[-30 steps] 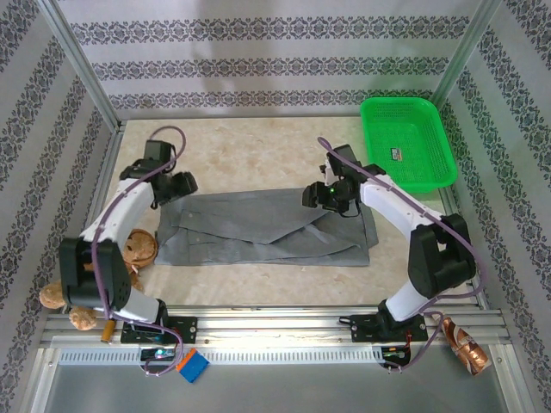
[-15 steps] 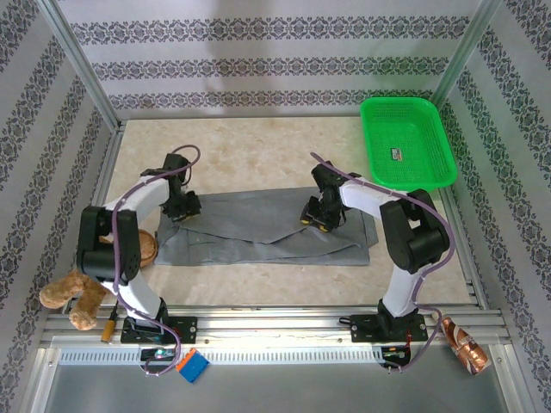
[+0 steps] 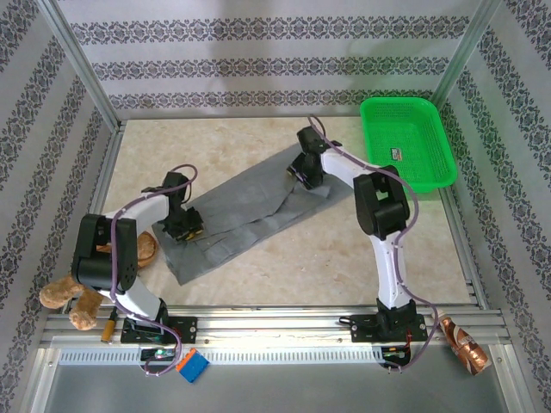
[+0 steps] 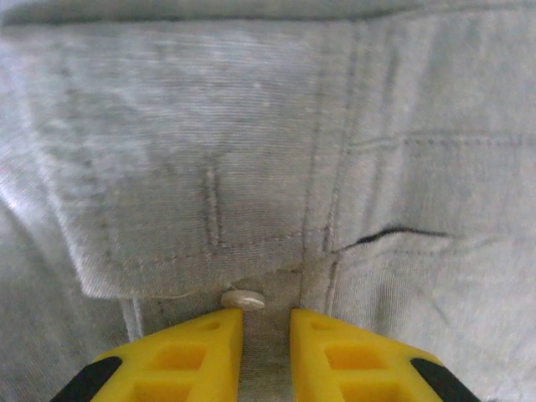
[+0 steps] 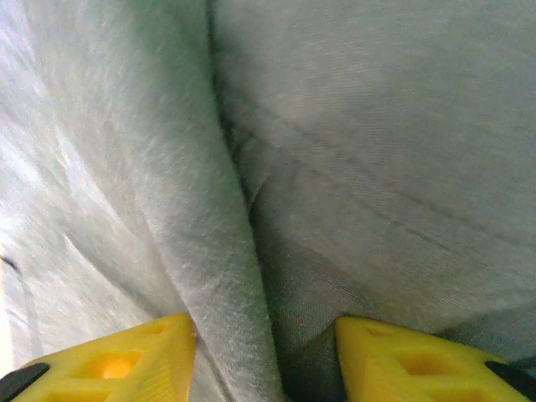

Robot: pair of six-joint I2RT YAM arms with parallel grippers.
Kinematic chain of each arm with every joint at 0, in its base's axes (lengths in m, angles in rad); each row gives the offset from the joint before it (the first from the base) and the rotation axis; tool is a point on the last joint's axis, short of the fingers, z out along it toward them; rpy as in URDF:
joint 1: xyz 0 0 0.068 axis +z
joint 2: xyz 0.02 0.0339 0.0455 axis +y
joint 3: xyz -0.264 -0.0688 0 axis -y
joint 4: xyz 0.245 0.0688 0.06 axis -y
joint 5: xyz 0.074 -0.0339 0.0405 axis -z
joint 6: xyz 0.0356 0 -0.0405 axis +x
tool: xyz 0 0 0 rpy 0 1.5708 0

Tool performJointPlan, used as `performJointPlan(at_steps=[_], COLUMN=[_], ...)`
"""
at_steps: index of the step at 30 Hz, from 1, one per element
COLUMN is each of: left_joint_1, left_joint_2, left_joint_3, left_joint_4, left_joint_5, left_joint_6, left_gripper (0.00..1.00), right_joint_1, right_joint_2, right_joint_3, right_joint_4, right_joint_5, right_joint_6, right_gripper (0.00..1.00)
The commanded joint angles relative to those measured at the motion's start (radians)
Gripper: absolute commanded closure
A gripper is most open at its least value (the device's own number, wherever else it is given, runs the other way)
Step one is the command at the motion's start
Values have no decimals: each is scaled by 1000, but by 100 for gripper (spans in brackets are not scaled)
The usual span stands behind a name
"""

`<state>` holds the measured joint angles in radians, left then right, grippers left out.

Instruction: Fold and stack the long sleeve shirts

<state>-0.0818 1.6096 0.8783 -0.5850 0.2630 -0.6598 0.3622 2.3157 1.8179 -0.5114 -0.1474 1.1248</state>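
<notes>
grey shirt (image 3: 245, 215) lies diagonal on surface (image 3: 275, 284); i see left tool (image 4: 266, 318) and right tool (image 5: 265, 328) both pinching it.

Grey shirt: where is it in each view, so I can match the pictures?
Top external: the grey shirt lies diagonally across centre, lower left to upper right.
Left wrist: its stitched panel and white button, just ahead of the left end effector.
Right wrist: its raised fold runs into the right end effector.
Shared landmark: the left end effector, on the shirt's lower-left end from above.
</notes>
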Motion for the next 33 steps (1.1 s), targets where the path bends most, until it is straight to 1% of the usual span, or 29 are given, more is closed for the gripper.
performJointPlan(at_steps=[1,3,4,6,7,8,9,10,11,12,15,18,21,23,25,26,29,33], left_joint_1=[-49,-82,-94,-121,-131,-138,-141,-139,-139,-135,-122,-100,-79,-64,-37,-26,-5,4], left_joint_2=[-4,7,18,42,44,36,18,-4,-31,-55,-100,-126,-108,-72,-25,-7,38,72], left_joint_3=[-43,-59,-64,-68,-65,-61,-63,-67,-67,-58,-6,72,163,216,252,263,257,197], left_joint_4=[26,62,78,98,91,82,79,77,68,48,-34,-111,-140,-152,-167,-175,-183,-134], left_joint_5=[83,124,149,203,212,218,225,230,228,223,214,185,172,161,141,123,22,53], left_joint_6=[-66,-87,-97,-111,-107,-101,-99,-100,-95,-88,-57,-21,17,44,63,73,112,127], left_gripper=[77,76,76,76,76,76,76,76,75,75,75,74,73,72,72,72,72,72], right_joint_1=[3,10,13,25,28,32,34,38,45,50,55,61,82,99,131,149,213,263], right_joint_2=[199,341,407,552,588,597,570,523,439,334,47,-173,-315,-348,-343,-333,-279,-209], right_joint_3=[230,473,604,936,1057,1103,1084,1027,909,747,331,35,-186,-278,-321,-323,-287,-268], right_joint_4=[34,77,71,3,-29,-46,-58,-78,-84,-55,-22,-26,-25,-8,7,8,-25,-46], right_joint_5=[-19,-101,-140,-200,-218,-250,-285,-307,-320,-324,-266,-212,-168,-174,-188,-197,-203,-220], right_joint_6=[88,100,105,88,79,69,57,31,-7,-41,-129,-193,-222,-217,-208,-207,-227,-218], right_gripper=[48,47,47,47,46,45,45,44,43,42,38,37,36,36,37,38,38,41])
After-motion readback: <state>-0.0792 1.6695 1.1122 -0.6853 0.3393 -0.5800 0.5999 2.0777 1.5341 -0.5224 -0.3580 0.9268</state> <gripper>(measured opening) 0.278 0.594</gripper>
